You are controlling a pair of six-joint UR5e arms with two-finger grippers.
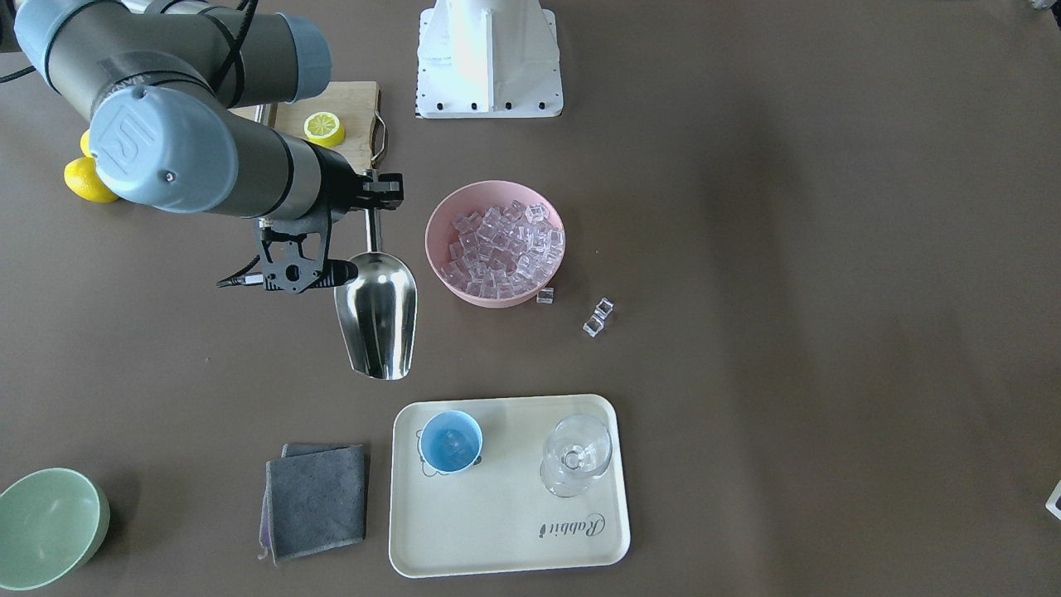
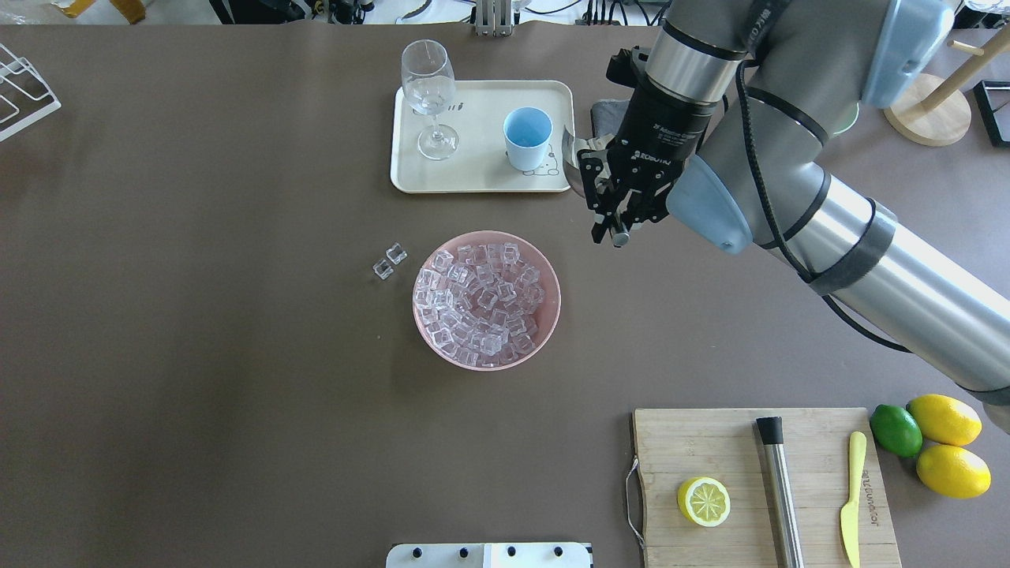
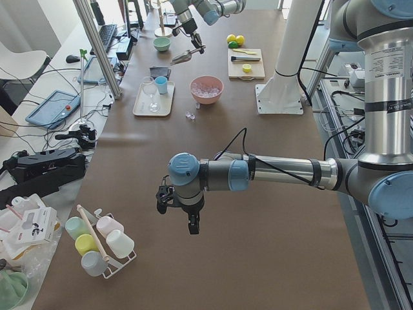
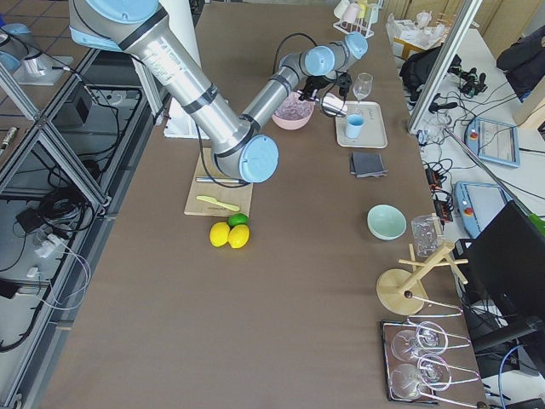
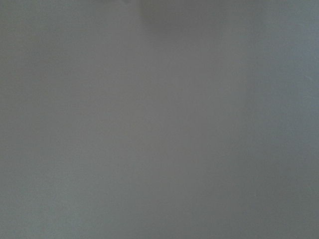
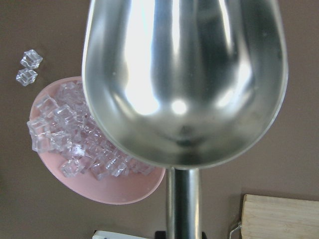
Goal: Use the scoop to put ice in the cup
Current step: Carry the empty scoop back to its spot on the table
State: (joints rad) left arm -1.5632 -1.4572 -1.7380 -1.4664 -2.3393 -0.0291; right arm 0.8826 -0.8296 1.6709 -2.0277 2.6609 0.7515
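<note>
My right gripper is shut on the short handle of the steel scoop. It holds the scoop above the table to the left of the pink bowl of ice. In the right wrist view the scoop's trough is empty. The light-blue cup stands on the tray, just beyond the scoop's mouth; pale glints show inside it. In the overhead view the gripper hides most of the scoop, right of the cup. My left gripper shows only in the exterior left view, far from these things; it is empty, but I cannot tell whether it is open or shut.
The cream tray also bears a clear stemmed glass. Three loose ice cubes lie near the bowl. A grey cloth and a pale green bowl lie left of the tray. A cutting board holds half a lemon, a steel rod and a knife.
</note>
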